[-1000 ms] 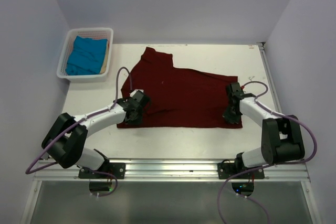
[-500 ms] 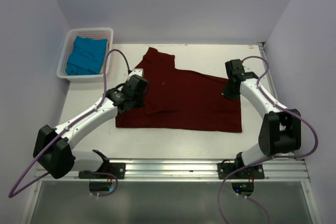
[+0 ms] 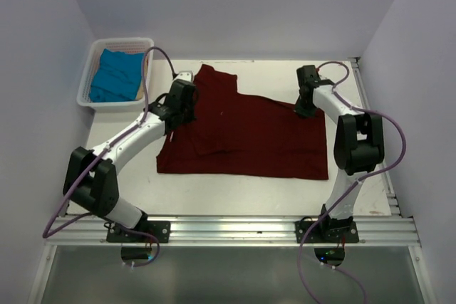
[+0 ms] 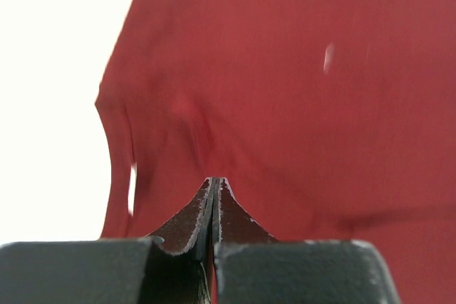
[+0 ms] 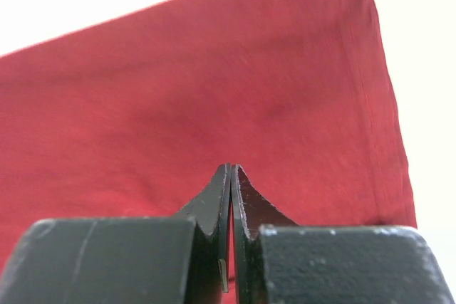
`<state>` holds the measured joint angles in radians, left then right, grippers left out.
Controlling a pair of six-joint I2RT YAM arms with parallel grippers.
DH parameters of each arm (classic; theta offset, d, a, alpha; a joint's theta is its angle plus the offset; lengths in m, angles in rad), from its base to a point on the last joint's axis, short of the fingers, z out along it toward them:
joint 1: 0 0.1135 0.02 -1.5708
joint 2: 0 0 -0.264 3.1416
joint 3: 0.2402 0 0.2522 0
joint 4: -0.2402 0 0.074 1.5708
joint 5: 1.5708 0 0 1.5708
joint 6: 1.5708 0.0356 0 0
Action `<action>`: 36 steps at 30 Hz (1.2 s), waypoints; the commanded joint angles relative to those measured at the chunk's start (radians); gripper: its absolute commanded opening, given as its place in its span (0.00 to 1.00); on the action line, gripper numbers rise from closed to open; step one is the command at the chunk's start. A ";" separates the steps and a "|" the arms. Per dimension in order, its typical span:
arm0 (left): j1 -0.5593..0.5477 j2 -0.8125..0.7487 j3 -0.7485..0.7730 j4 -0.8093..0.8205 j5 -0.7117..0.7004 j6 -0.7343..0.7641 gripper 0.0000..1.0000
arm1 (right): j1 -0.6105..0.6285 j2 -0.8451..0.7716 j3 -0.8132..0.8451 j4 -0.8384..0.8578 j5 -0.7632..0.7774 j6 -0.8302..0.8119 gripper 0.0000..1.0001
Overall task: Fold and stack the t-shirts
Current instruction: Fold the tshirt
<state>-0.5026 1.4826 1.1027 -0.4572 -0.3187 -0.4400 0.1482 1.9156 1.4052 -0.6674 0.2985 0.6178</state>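
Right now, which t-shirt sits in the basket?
The teal-blue t-shirt, bunched in the white basket; the maroon t-shirt lies spread on the table.

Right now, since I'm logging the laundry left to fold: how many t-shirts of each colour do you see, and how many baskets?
Maroon-red t-shirt, spread on the table: 1
Teal-blue t-shirt, in the basket: 1
White slatted basket: 1
Total: 3
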 commanded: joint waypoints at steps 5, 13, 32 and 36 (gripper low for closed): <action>0.102 0.261 0.317 0.210 0.167 0.067 0.00 | -0.045 -0.020 0.116 0.060 -0.035 -0.056 0.00; 0.105 0.377 0.412 0.192 0.379 0.063 0.00 | -0.143 -0.006 0.097 0.006 0.014 -0.038 0.00; 0.078 0.084 -0.035 0.281 0.457 0.049 0.00 | -0.205 0.069 0.067 0.060 -0.022 -0.033 0.12; 0.078 0.087 -0.041 0.273 0.458 0.049 0.00 | -0.210 0.108 0.106 0.060 -0.025 -0.036 0.14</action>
<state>-0.4244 1.5986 1.0725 -0.2207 0.1440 -0.4004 -0.0593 1.9976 1.4590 -0.6270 0.2722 0.5827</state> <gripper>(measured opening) 0.004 0.134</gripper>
